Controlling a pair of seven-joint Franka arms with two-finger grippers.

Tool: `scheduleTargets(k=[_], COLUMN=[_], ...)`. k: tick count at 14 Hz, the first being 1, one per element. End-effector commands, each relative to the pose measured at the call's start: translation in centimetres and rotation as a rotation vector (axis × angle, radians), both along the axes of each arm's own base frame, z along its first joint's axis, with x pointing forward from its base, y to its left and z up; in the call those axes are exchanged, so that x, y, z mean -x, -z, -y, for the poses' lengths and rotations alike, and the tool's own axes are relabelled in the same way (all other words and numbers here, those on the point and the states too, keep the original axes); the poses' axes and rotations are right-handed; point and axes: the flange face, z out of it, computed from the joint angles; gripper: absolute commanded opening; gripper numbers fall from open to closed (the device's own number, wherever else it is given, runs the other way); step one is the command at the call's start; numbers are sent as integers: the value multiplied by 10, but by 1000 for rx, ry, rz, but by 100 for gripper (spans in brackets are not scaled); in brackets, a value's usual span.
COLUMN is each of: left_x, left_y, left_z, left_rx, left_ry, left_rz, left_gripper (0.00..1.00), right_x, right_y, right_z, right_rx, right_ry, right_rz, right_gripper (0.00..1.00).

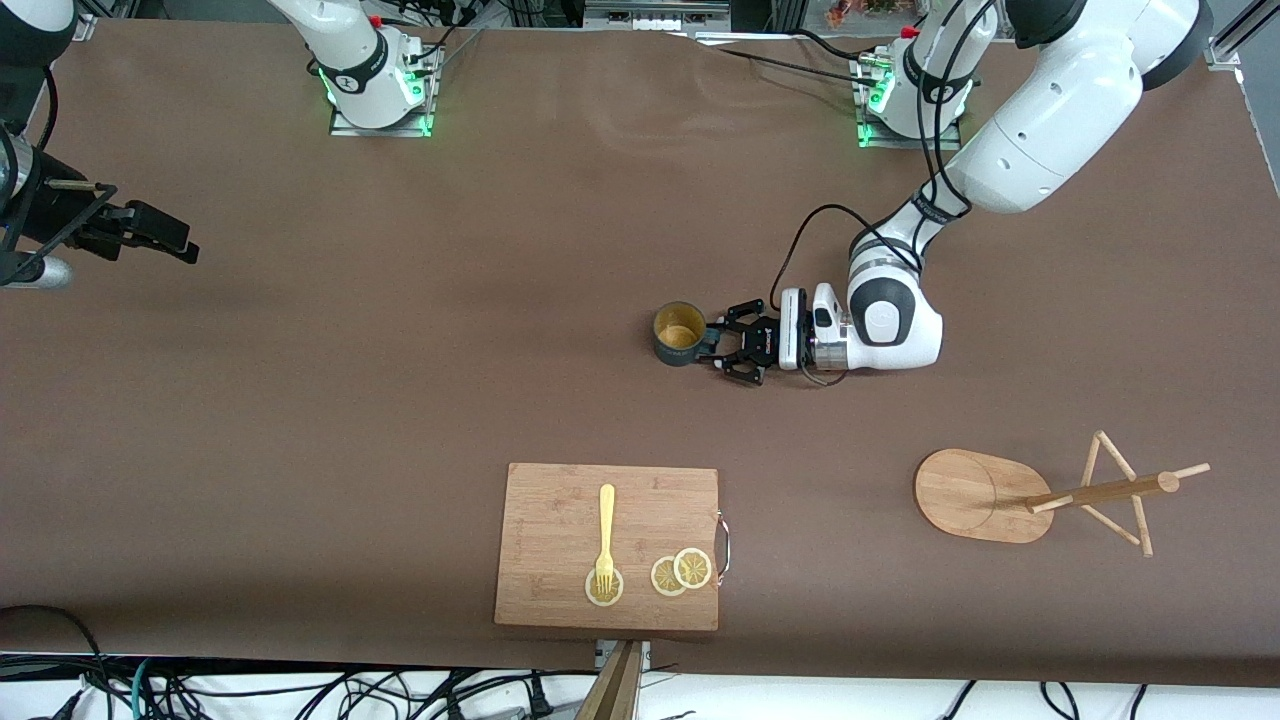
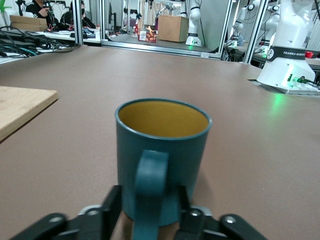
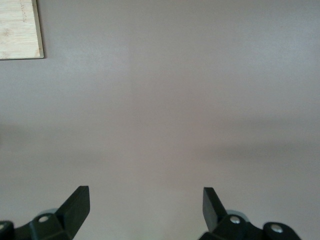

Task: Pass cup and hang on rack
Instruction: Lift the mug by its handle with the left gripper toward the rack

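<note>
The dark teal cup [image 1: 678,333] stands upright mid-table, tan inside, its handle [image 2: 150,185] pointing at my left gripper [image 1: 714,343]. That gripper lies low and level at the table, and in the left wrist view [image 2: 150,202] its fingers [image 2: 114,205] straddle the handle with a narrow gap on each side, partly closed and not pressing it. The bamboo rack [image 1: 970,495] is nearer the front camera, toward the left arm's end. My right gripper [image 1: 185,245] waits open over bare table at the right arm's end; in the right wrist view [image 3: 146,202] nothing is between its fingers.
A bamboo cutting board [image 1: 560,520] lies near the table's front edge, carrying a yellow fork [image 1: 606,530] and lemon slices [image 1: 680,572]. Its corner shows in the left wrist view [image 2: 20,107] and the right wrist view [image 3: 19,30]. The brown table [image 1: 400,400] spreads around.
</note>
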Motion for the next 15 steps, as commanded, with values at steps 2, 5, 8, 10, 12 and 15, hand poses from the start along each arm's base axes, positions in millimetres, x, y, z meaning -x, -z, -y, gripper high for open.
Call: scheduleTargets(k=[2,5,8,10,12,15], left_x=[-3,-6,-4,-10,-14,-10], left_y=[-5,-8,-8,-26,-52,-86], left_z=[3,-1,-13,-36,-66,-114], left_rx=[54,63,143,139,116,138], left_ry=[-4,-11,-55,-80,-133,-233], left_rz=[23,23,-26,-12,-50,-264], left_gripper=[16,0,0,0,0,0], right_x=[2,2,2,2,2,2], right_y=[-4,-4,-4,-4,-4,-4], right_z=[-1,-2,-1,-1,-1,-2], right_rx=[-16,-16,-16,-17,-17,-17], right_ry=[17,17,18,19,20,18], right_rz=[1,3,4,4,3,3], right_gripper=[100,100,100,100,100,100])
